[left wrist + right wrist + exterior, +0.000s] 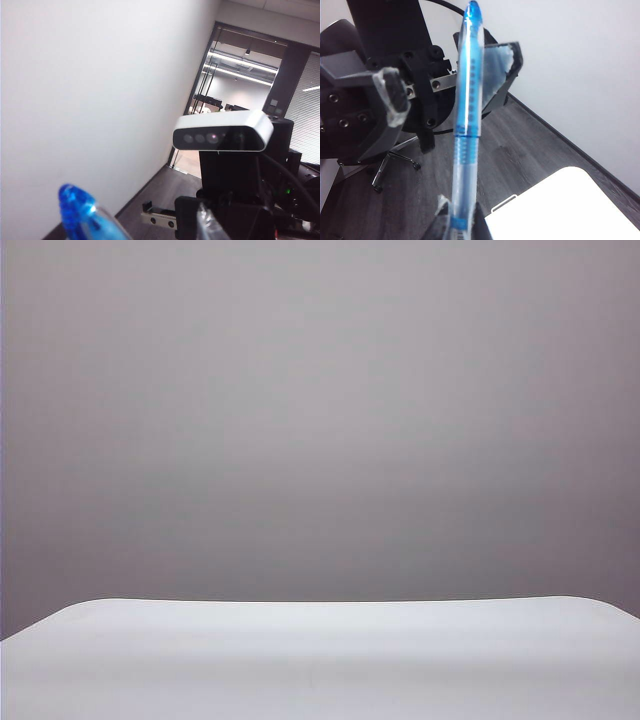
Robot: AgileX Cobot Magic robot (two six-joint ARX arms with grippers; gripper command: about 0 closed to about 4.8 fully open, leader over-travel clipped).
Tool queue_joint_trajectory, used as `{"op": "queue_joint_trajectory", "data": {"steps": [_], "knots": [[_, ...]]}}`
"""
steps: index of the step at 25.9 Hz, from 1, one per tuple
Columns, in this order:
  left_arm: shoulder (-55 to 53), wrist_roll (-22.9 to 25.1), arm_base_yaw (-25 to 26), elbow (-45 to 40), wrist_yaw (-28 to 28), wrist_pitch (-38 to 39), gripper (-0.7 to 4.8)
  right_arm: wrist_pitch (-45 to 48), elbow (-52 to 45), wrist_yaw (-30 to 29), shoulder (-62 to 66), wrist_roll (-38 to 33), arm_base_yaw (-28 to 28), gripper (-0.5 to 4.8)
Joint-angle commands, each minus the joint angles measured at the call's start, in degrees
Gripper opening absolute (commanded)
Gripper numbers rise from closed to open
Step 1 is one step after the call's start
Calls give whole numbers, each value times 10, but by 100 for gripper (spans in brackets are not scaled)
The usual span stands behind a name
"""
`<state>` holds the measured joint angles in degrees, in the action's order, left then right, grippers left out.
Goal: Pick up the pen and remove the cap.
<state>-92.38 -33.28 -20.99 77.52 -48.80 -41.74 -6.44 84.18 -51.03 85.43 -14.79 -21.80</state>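
Right end effector (457,225) clamps pen (462,170); left end effector (450,80) gapes around cap (470,75), unseen from outside.

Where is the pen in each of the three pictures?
Exterior view: the pen is not in it, only the white table and a grey wall.
Left wrist view: only its blue capped tip shows, bottom edge.
Right wrist view: the pen runs up the middle, held by the right gripper.
Shared landmark: the white wall.
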Motion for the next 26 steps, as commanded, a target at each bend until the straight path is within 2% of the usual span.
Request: {"op": "queue_joint_trajectory", "data": {"steps": [1,4,8,10,13,16,20,21,22,24,25,26], "knots": [[3,0,0,2,1,-12,148,7,3,-4,-3,-2,-1,-6],[3,-2,0,2,1,-12,80,7,3,-4,-3,-2,-1,-6],[3,-4,0,2,-1,-12,71,6,3,-4,-3,-2,-1,-6],[3,-9,-1,2,-1,-12,45,6,3,-3,-3,-2,-1,-6],[3,-12,-1,2,-1,-12,43,7,3,-3,-3,-2,-1,2],[3,-13,-1,2,-1,-12,43,7,3,-4,-3,-2,-1,64],[3,-13,-1,2,-1,-12,43,7,3,-9,-3,-2,-1,68],[3,-13,-1,2,0,-13,42,7,3,-18,-3,-2,-1,96],[3,-13,-1,2,1,-13,43,7,3,-19,-3,-3,-1,157],[3,-13,-2,2,1,-13,43,7,3,-19,-3,-3,-1,347],[3,-13,-5,2,1,-14,43,7,3,-31,-3,-3,-1,379],[3,-19,-6,2,1,-21,43,9,3,-45,-2,-2,-1,378]]}}
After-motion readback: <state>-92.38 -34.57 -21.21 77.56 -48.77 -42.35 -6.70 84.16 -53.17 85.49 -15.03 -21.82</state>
